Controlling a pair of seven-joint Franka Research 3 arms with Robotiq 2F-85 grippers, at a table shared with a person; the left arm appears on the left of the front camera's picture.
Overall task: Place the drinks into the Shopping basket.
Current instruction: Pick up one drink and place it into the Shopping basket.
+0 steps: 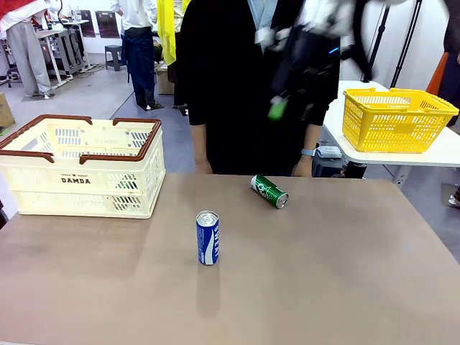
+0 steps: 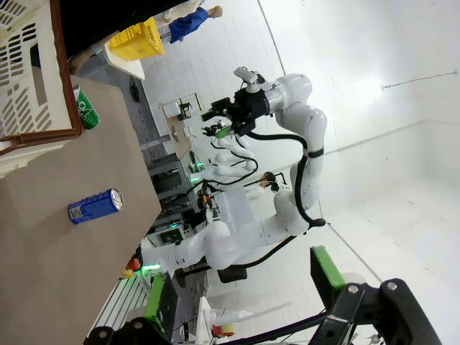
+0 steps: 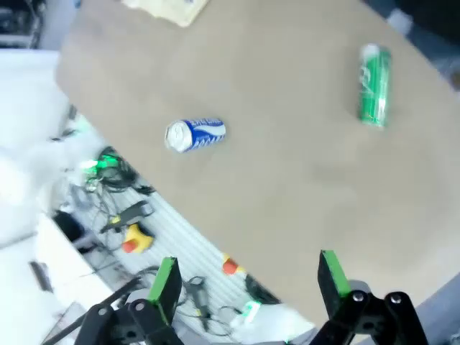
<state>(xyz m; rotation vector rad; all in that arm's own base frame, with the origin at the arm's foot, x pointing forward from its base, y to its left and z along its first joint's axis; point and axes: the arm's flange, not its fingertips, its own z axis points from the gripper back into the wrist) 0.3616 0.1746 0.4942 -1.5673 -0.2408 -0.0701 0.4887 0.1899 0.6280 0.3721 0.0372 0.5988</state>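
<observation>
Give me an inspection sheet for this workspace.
Surface: brown table, no spills seen.
Job's things: blue SWEAT can upright mid-table; green can lying on its side behind it; cream DAMDA basket at the table's left.
Clutter: nothing seen.
Grippers: left gripper open, empty; right gripper open, empty, above the table.
Cables: black cable along the right arm.
Surroundings: person in black at the far edge; yellow mesh basket on a white side table.

It was a robotics lab in a big white hall: a white robot arm [image 2: 305,122] on its stand, loose cables [image 3: 122,176], equipment benches [image 1: 61,36], and people [image 1: 136,50] standing on a grey floor [image 1: 86,97].
</observation>
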